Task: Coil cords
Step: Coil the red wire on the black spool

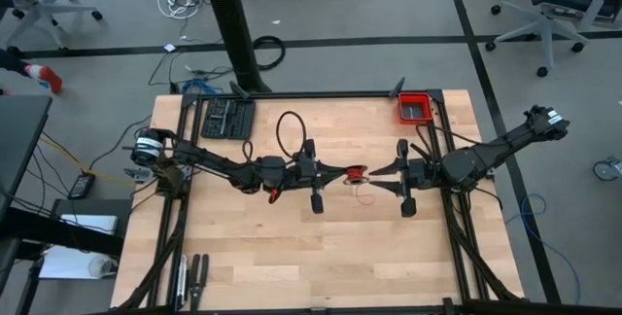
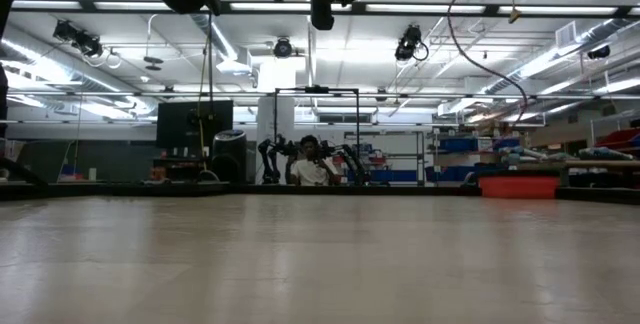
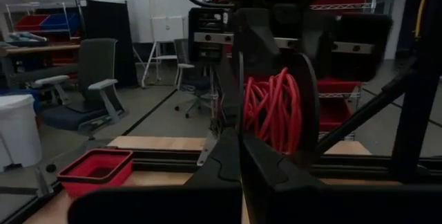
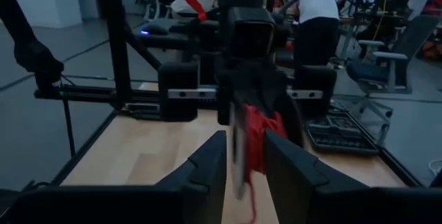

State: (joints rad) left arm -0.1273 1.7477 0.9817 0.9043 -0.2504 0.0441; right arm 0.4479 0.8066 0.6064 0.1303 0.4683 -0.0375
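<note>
At frame centre, your left gripper [image 1: 342,171] is clamped on one red cord [image 1: 357,172] bundle; your right gripper [image 1: 377,172], fingers parted, flanks it. Count: one cord, two grippers.

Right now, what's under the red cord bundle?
The red cord bundle is held off the table between both grippers; a loose red strand dangles below. The wood directly beneath is bare.

— Where is the red cord [image 1: 357,172]?
— Near the middle of the table, held up off the wood between the two arms.
— What shape is it in?
— Mostly wound into a tight bundle of thin bright red loops [image 3: 275,110], standing on edge. One loose strand [image 1: 364,193] trails down from it toward the near side.
</note>
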